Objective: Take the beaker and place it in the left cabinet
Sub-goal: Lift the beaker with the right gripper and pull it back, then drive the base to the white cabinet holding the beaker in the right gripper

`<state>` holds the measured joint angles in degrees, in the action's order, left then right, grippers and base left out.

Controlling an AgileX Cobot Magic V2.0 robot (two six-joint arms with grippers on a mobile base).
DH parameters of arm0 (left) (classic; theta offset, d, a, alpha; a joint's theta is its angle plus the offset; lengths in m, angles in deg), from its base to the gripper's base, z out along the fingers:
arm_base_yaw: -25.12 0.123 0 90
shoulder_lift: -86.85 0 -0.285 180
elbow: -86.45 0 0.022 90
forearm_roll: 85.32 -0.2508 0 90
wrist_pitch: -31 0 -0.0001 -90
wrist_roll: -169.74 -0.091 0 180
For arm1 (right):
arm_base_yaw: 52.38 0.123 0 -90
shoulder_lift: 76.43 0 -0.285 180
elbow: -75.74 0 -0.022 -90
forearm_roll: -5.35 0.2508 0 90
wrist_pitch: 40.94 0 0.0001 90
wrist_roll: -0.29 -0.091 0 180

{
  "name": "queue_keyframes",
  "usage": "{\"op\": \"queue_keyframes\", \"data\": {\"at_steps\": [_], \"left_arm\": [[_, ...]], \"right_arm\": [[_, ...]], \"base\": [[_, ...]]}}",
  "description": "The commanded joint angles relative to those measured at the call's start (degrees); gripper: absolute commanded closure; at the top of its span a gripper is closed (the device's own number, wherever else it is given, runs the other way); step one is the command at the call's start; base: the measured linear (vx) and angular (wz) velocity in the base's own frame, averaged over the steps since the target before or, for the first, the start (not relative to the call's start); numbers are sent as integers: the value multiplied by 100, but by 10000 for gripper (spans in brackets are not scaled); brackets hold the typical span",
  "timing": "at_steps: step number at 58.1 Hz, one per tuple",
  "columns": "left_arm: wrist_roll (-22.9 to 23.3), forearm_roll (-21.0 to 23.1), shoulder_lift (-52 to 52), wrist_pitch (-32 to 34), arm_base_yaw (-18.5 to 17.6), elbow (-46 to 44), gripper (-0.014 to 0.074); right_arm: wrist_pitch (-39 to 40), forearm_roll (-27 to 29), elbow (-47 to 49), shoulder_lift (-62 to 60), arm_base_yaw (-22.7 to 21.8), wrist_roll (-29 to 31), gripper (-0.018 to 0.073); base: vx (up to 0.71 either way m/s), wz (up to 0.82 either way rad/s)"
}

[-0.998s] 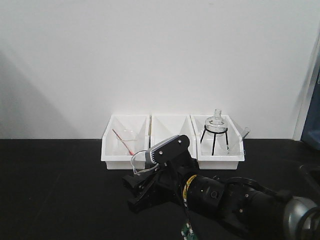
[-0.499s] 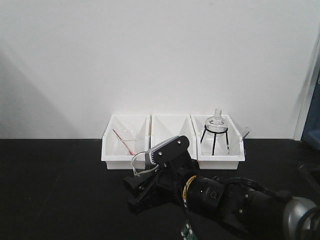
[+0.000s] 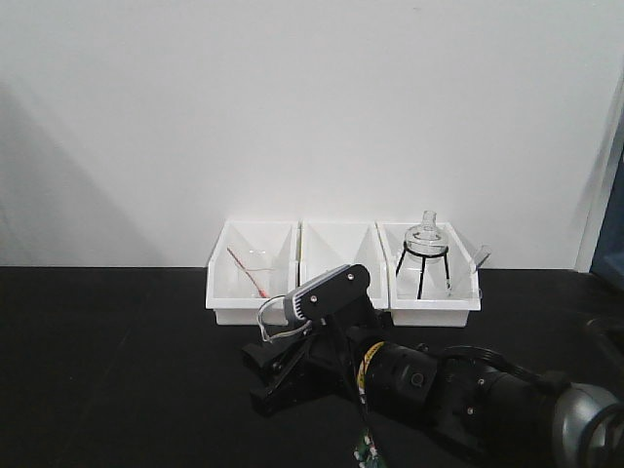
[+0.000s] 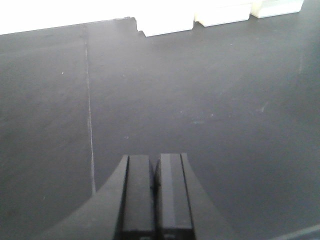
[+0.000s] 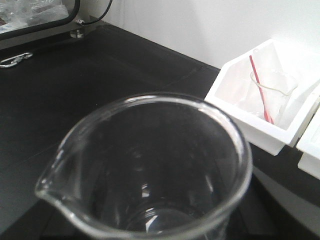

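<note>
The beaker [image 5: 150,165], clear glass with a pouring lip at the left, fills the right wrist view and sits right at the jaws. My right gripper [image 3: 275,375] hangs well above the black tabletop in front of the white trays, shut on the beaker; its fingers show only as dark shapes through the glass. The glass itself does not show in the front view. My left gripper [image 4: 156,160] is shut with nothing in it, its pads together over bare black table. The left cabinet is out of view.
Three white trays [image 3: 219,292] stand against the wall. The left one holds a beaker with a red rod [image 5: 272,92]; the right one holds a round flask [image 3: 426,244] on a black tripod. A blue cabinet edge [image 3: 614,224] shows at far right.
The trays have drifted slightly right and up in the front view. The right arm keeps its place in the frame.
</note>
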<state>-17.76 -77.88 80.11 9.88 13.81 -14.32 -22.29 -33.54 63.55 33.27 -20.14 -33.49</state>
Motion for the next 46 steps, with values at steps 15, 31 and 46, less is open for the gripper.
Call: {"op": "queue_keyframes", "data": {"at_steps": [15, 31, 46], "left_arm": [[7, 62, 56, 475, -32, -107, 603], [7, 62, 56, 475, -32, -107, 603], [7, 62, 56, 475, -32, -107, 603]], "right_arm": [[388, 84, 180, -288, -30, 1, 334], [388, 84, 180, -288, -30, 1, 334], [388, 84, 180, -288, -30, 1, 334]], "base": [[-15, 8], [-24, 13], [-26, 7]]}}
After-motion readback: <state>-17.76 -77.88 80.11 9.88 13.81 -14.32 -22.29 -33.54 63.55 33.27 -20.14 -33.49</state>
